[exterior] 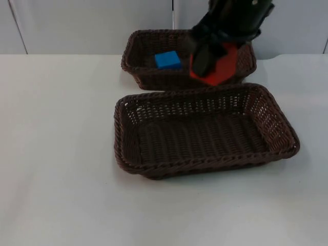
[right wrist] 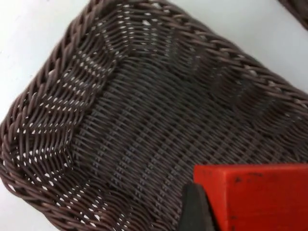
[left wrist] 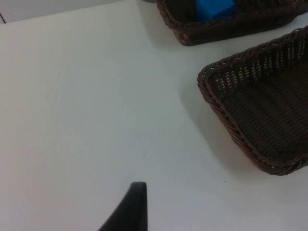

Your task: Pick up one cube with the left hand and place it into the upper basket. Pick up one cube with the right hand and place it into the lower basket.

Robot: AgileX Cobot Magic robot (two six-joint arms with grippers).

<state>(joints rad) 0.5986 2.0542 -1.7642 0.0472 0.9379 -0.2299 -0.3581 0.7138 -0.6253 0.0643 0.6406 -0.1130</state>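
**Red cube hanging over the baskets, blue one already parked**

Red cube (exterior: pixel 218 65) is clamped in the right tool (exterior: pixel 207 64), held up off everything, so this looks like the carry part of the job and not the drop. In the top view the right tool hangs over the near wall of the upper basket (exterior: pixel 134 56), right around where the two baskets meet. The right wrist view looks down past the cube (right wrist: pixel 260 197) onto bare wicker weave well below it, with one black finger (right wrist: pixel 195 209) pressed against the cube's side. I'd guess that weave is the lower basket (exterior: pixel 128 148), but I can't say for sure from this angle.

Why hold it that high? My read: it needs to clear the rims before coming down, since both baskets have raised woven walls. The lower basket sits just in front of and below the right tool, so the next move probably means bringing the cube forward a bit and lowering it.

Blue cube (exterior: pixel 168 60) sits inside the upper basket, just beside the right tool and at a lower level, not touching it. So the left half of the task looks done.

Left tool (left wrist: pixel 137 195) waits over bare bench (left wrist: pixel 86 106), well apart from both baskets. It's released, not clenched.
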